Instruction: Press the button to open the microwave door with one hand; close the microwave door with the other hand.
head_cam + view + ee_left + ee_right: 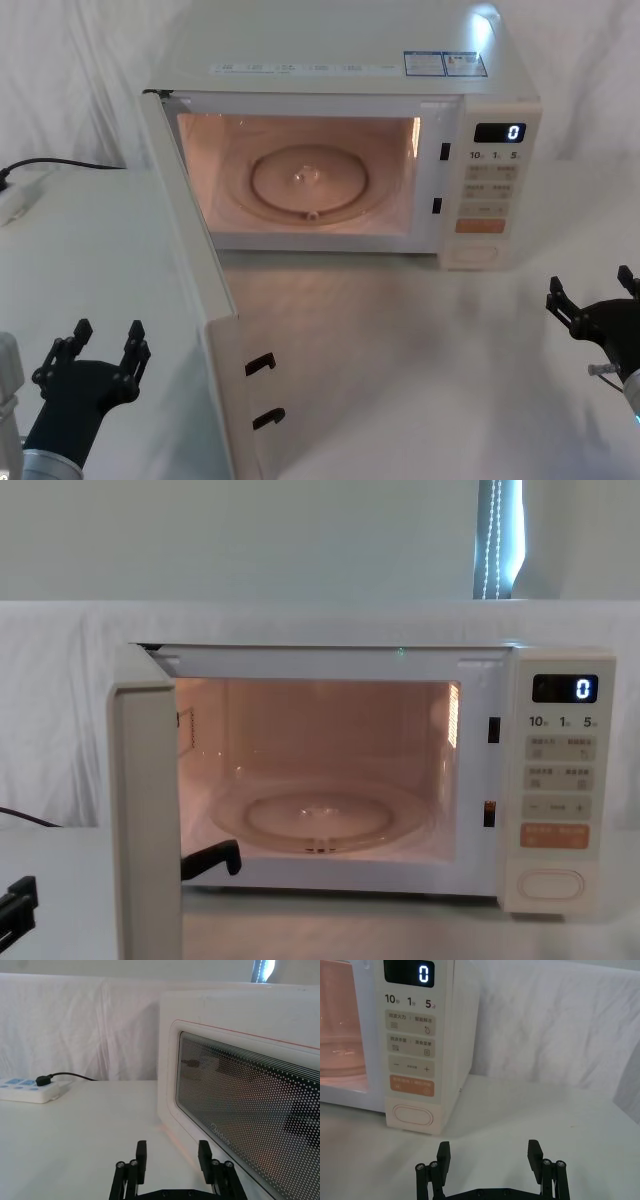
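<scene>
The left gripper [105, 345] hovers with its black jaws spread and nothing between them, near the white table's [420, 350] front left corner, just outside the swung-out cream microwave door with its dark dotted window [240, 1105]. In the left wrist view that gripper [170, 1157] points at the door's outer face, close to its lower edge. The right gripper [590, 295] hangs near the table's right edge, jaws likewise apart and empty; in the right wrist view it [489, 1155] faces bare table and the backdrop, with the large cream pill-shaped button [413, 1115] off to its left.

The boxy cream-white microwave [340, 70] sits at the back of the table, its long axis running left to right and its front toward the robot. The door [205, 300] stands wide open, hinged at the left and reaching forward to the table's front edge, two black latch hooks [262, 390] on its free edge. The lit cavity shows a round glass turntable [320, 815]. Bare tabletop lies between the door and the right gripper. A white power strip [27, 1089] rests at the far left edge.
</scene>
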Action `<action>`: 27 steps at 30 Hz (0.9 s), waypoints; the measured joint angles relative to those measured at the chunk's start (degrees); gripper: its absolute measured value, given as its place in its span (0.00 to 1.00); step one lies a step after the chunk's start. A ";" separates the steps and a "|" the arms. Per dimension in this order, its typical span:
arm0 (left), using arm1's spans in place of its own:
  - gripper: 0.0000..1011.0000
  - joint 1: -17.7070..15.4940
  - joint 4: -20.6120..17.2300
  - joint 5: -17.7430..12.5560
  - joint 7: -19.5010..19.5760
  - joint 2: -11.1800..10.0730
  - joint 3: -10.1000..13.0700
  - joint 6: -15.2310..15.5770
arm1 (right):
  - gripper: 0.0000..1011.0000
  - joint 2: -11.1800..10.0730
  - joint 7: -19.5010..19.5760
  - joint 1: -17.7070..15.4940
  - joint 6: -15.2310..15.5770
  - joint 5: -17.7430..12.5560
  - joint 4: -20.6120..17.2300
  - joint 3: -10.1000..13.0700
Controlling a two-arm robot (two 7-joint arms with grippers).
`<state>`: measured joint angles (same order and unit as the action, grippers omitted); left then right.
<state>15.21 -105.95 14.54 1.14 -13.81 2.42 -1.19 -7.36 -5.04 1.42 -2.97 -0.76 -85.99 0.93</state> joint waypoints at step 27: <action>0.00 0.00 0.00 0.00 0.00 0.00 0.00 0.00 | 0.99 0.00 0.00 0.00 0.00 0.00 0.00 0.00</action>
<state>15.21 -105.95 14.55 1.14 -13.81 2.42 -1.19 -7.36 -5.04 1.42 -2.97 -0.76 -85.99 0.93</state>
